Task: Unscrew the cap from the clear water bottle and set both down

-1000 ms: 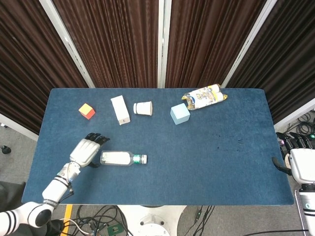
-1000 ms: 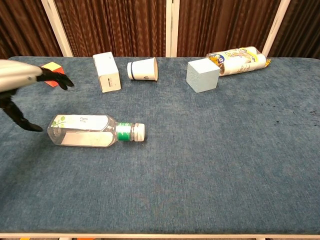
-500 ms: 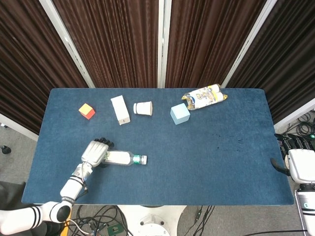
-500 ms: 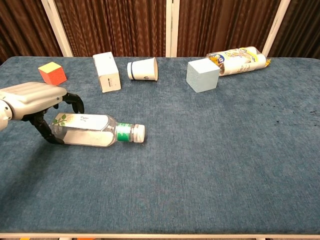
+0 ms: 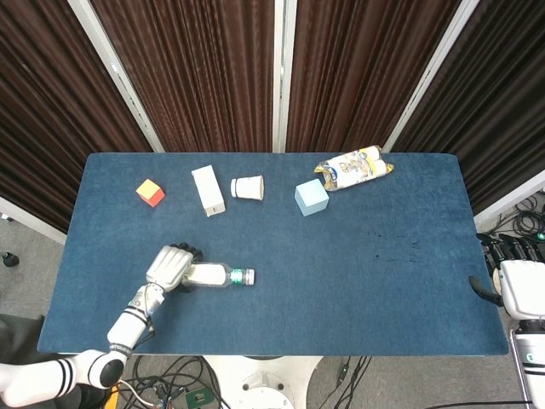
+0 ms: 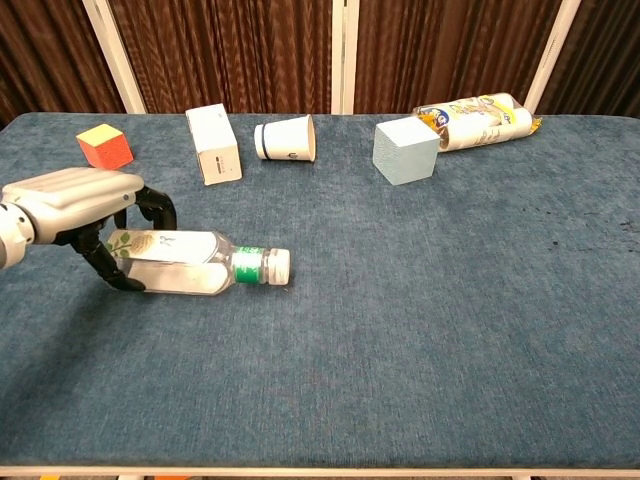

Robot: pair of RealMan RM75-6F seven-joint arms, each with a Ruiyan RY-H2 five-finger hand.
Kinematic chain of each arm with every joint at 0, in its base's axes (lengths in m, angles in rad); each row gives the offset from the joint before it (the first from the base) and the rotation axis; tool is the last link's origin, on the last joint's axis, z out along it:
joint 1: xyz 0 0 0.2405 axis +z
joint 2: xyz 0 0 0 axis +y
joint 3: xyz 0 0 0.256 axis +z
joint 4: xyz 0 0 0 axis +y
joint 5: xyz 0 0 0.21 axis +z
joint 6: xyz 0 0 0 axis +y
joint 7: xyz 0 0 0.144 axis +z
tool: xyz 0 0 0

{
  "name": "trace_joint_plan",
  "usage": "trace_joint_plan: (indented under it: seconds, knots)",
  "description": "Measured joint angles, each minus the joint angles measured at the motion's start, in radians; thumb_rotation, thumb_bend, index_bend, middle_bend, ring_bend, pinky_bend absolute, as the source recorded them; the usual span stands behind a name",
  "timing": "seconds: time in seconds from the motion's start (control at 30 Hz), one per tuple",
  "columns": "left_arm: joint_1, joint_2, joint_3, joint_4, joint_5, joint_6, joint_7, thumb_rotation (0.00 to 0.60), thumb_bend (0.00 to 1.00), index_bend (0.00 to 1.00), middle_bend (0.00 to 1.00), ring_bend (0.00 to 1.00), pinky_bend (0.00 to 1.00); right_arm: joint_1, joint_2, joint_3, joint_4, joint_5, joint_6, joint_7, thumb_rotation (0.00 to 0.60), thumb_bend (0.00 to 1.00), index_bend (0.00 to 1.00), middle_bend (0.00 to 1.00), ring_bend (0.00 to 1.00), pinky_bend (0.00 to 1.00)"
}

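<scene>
The clear water bottle lies on its side on the blue table, its white cap still on and pointing right. My left hand sits over the bottle's base end. Its fingers arch over the far side and the thumb curves down on the near side, straddling the bottle without lifting it. My right hand hangs beyond the table's right edge, fingers apart and holding nothing; the chest view does not show it.
Along the back stand an orange-yellow cube, a white box, a tipped paper cup, a light blue cube and a snack bag.
My left hand has come in from the left and slid over the bottle's base end. The bottle and the right hand have stayed put.
</scene>
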Motion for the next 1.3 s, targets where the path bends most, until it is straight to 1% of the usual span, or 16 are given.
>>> trace_joint_plan:
  seconds: [0.1,0.2,0.3,0.4,0.47,0.6,0.63,0.7,0.73,0.83,0.93,1.03,1.13,1.23,1.3]
  knots:
    - [0.002,0.001,0.006,0.013,0.040,0.006,-0.060,0.600,0.37,0.59,0.54,0.44,0.56,0.003,0.000,0.001,-0.004,-0.001,-0.003,0.003,0.600,0.18,0.17,0.27,0.14,0.15]
    - [0.007,0.004,0.012,0.026,0.086,0.015,-0.142,0.600,0.39,0.64,0.58,0.48,0.56,0.010,0.004,0.000,-0.014,-0.015,-0.010,0.036,0.600,0.19,0.17,0.28,0.14,0.15]
    - [0.013,0.006,0.016,0.046,0.142,0.038,-0.260,0.600,0.41,0.64,0.60,0.48,0.56,0.024,0.018,-0.001,-0.026,-0.037,-0.024,0.095,0.600,0.21,0.17,0.28,0.14,0.15]
    - [0.020,0.008,0.019,0.073,0.203,0.077,-0.418,0.600,0.41,0.64,0.60,0.48,0.56,0.047,0.040,0.003,-0.043,-0.064,-0.042,0.176,0.600,0.23,0.17,0.28,0.14,0.15]
    - [0.023,0.011,0.019,0.094,0.246,0.110,-0.548,0.600,0.41,0.64,0.60,0.48,0.56,0.072,0.060,0.009,-0.058,-0.090,-0.058,0.243,0.600,0.24,0.17,0.28,0.14,0.15]
    - [0.022,0.022,0.016,0.132,0.317,0.169,-0.797,0.600,0.41,0.64,0.60,0.48,0.55,0.154,0.104,0.027,-0.095,-0.162,-0.103,0.362,0.600,0.23,0.20,0.28,0.14,0.15]
    - [0.020,0.027,0.014,0.142,0.336,0.186,-0.869,0.600,0.41,0.64,0.60,0.48,0.55,0.186,0.119,0.035,-0.110,-0.183,-0.121,0.389,0.600,0.23,0.22,0.28,0.14,0.15]
    - [0.016,0.034,0.009,0.155,0.362,0.210,-0.966,0.600,0.41,0.64,0.60,0.48,0.55,0.236,0.139,0.051,-0.133,-0.206,-0.153,0.421,0.600,0.23,0.28,0.28,0.14,0.15]
    - [0.013,0.038,0.006,0.162,0.377,0.224,-1.022,0.600,0.41,0.64,0.60,0.48,0.55,0.270,0.151,0.062,-0.148,-0.216,-0.178,0.434,0.600,0.22,0.29,0.28,0.14,0.15]
    - [0.003,0.044,0.001,0.177,0.412,0.258,-1.128,0.600,0.41,0.64,0.60,0.48,0.54,0.355,0.174,0.087,-0.183,-0.227,-0.258,0.457,0.600,0.22,0.33,0.28,0.14,0.15]
    - [-0.009,0.032,0.000,0.202,0.439,0.288,-1.177,0.600,0.41,0.64,0.60,0.48,0.54,0.441,0.189,0.108,-0.213,-0.229,-0.358,0.476,0.600,0.22,0.35,0.28,0.14,0.15]
    - [-0.018,0.011,-0.001,0.216,0.442,0.291,-1.202,0.600,0.41,0.64,0.60,0.48,0.54,0.527,0.194,0.130,-0.237,-0.221,-0.459,0.491,0.593,0.23,0.35,0.28,0.14,0.15]
    - [-0.028,-0.011,0.001,0.229,0.444,0.291,-1.235,0.600,0.41,0.64,0.60,0.48,0.54,0.604,0.197,0.149,-0.257,-0.204,-0.545,0.509,0.555,0.24,0.35,0.25,0.11,0.13]
    - [-0.035,-0.026,0.003,0.238,0.442,0.288,-1.265,0.600,0.41,0.64,0.60,0.48,0.54,0.667,0.209,0.165,-0.273,-0.184,-0.621,0.531,0.496,0.24,0.33,0.21,0.07,0.11]
    - [-0.038,-0.034,0.003,0.241,0.438,0.286,-1.288,0.600,0.41,0.64,0.60,0.48,0.54,0.699,0.217,0.173,-0.279,-0.172,-0.659,0.540,0.472,0.24,0.32,0.19,0.05,0.09]
